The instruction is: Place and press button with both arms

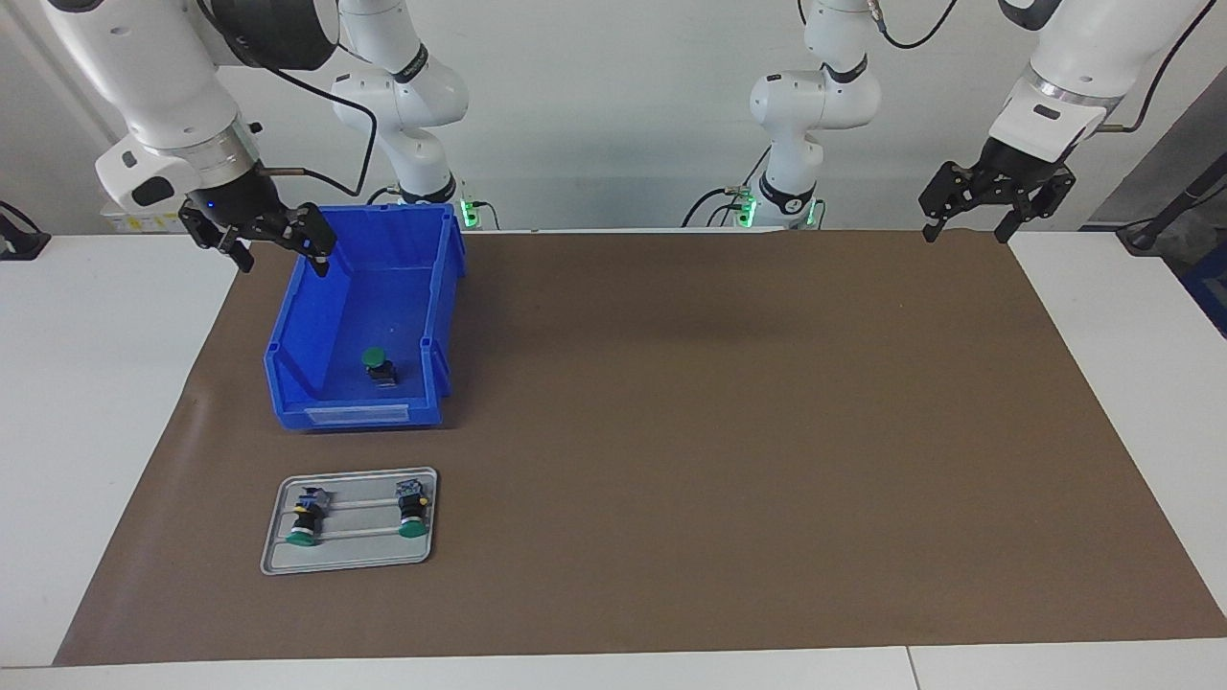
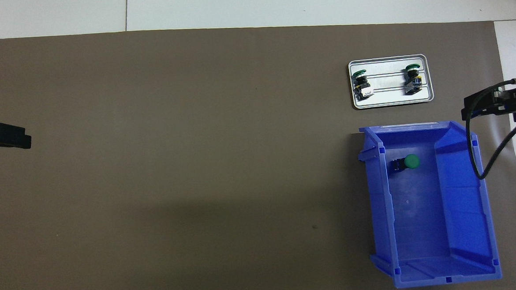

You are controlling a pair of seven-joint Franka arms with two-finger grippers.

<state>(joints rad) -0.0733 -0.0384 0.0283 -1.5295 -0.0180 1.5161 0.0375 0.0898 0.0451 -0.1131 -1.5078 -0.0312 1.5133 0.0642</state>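
A blue plastic open-topped bin (image 1: 359, 321) is seen on the brown mat (image 1: 671, 431) covering the white counter (image 1: 105, 383), toward the right arm's end. One small green-capped push button with black body (image 1: 378, 365) lies on the bin floor, in the part of the bin farther from the robots. A grey metal rectangular tray (image 1: 350, 520) is placed just beside the bin, farther from the robots; two more green-capped buttons are laid on it, one (image 1: 307, 517) nearer the right arm's end, the other (image 1: 412, 508) beside it, apart. The right arm's black hand (image 1: 259, 240) is held raised over the bin's outer corner farther from the robots, fingers spread open, nothing gripped. The left arm's black hand (image 1: 997, 196) is held raised by the middle of the mat's side at the left arm's end, fingers open, empty.
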